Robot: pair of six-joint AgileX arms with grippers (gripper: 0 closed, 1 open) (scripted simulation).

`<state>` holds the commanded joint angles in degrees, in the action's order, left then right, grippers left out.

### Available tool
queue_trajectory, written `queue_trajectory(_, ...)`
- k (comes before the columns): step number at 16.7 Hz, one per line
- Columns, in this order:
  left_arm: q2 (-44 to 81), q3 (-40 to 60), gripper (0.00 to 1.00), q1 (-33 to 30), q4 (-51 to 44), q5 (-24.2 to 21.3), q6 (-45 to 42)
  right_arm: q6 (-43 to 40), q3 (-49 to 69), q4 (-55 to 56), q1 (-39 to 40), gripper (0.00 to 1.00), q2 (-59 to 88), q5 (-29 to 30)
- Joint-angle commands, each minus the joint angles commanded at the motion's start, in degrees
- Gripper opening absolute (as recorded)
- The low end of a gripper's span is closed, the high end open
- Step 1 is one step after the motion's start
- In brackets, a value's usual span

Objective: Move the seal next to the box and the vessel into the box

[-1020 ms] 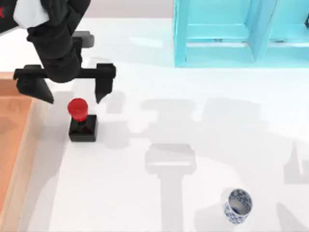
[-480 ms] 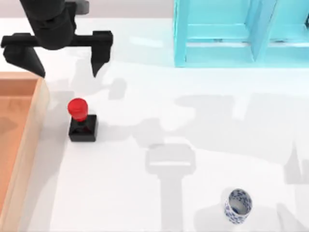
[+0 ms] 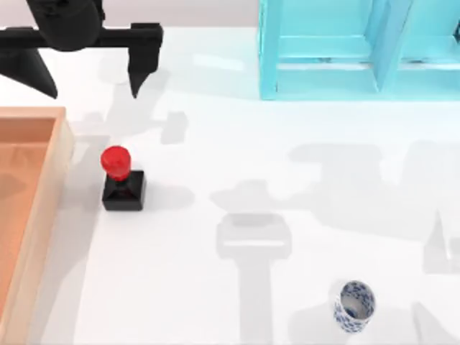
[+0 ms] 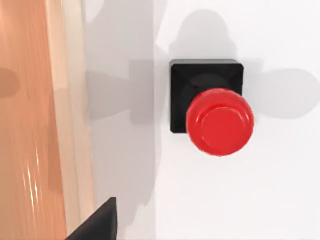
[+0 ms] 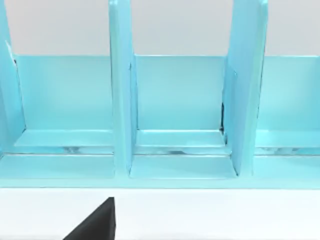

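The seal (image 3: 121,180), a red knob on a black square base, stands upright on the white table just right of the box (image 3: 61,154), a light-brown wooden tray at the left edge. In the left wrist view the seal (image 4: 219,120) sits a short gap from the box rim (image 4: 70,125). My left gripper (image 3: 88,75) hangs open and empty above the table's far left, well behind the seal. The vessel (image 3: 353,305), a small white cup with blue pattern, stands near the front right. A fingertip (image 5: 97,225) of my open right gripper faces the shelf.
A cyan shelf unit (image 3: 359,50) with upright dividers stands at the back right, and it also fills the far side of the right wrist view as the shelf (image 5: 175,110). White table lies between the seal and the vessel.
My left gripper, open throughout, has drawn back from over the seal toward the table's far edge. The seal has stayed where it stood beside the box. The vessel has not moved.
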<state>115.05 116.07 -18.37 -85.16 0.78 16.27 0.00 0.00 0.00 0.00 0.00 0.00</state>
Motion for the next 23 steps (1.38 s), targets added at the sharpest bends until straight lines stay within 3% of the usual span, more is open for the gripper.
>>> queue_trajectory(5,4.6,3.6,1.0,-6.4,-1.0,0.0,6.4,0.0,0.0,0.0,0.0,1.0,0.0,0.0)
queue_trajectory(15,21.9,17.9,1.0,-43.9,-1.3,-0.9,44.2,0.0,0.0,0.0,0.0,1.0,0.0,0.0)
queue_trajectory(18,23.9,19.1,1.0,-48.0,-1.1,-1.1,48.3,0.0,0.0,0.0,0.0,1.0,0.0,0.0)
queue_trajectory(23,23.8,18.8,1.0,-48.0,-0.9,-1.1,48.3,0.0,0.0,0.0,0.0,1.0,0.0,0.0)
